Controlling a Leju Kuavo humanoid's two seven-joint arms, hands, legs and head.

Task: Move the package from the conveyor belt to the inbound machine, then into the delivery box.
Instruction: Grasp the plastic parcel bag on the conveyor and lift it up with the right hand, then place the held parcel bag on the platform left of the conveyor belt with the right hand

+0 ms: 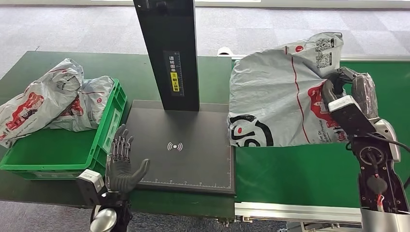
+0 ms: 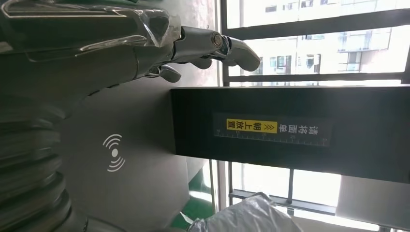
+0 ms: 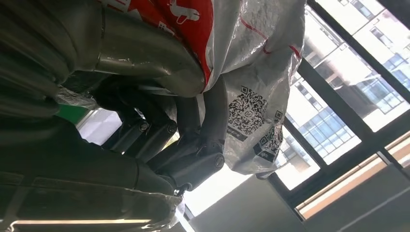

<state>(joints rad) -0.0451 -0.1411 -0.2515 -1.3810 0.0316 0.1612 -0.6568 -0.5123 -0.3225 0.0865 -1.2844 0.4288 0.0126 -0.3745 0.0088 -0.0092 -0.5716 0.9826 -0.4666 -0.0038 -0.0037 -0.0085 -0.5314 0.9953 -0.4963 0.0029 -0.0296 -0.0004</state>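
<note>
The right robot hand (image 1: 349, 87) grasps a grey parcel bag (image 1: 280, 96) with red and black print. The bag is lifted off the green conveyor belt (image 1: 300, 174) and hangs beside the hand, toward the scanner. Its lower left corner is just beside the right edge of the dark scanner plate (image 1: 179, 150), maybe a little over it; the head view does not let me tell exactly. In the right wrist view, the thumb and the dark fingers (image 3: 193, 145) close around a crumpled part of the bag (image 3: 251, 96), near the printed square codes.

The scanner plate lies flat on the green worktop (image 1: 145, 72) and has a white signal mark in its middle. A black post (image 1: 169, 53) with a yellow label stands upright at the back edge of the plate.

The left robot hand (image 1: 122, 162) is released and holds nothing. Its fingers are apart and point up, at the front left corner of the plate, between the plate and the green box (image 1: 58, 154). Two more grey bags (image 1: 53, 99) lie in the box, and one of them hangs over its left rim.
</note>
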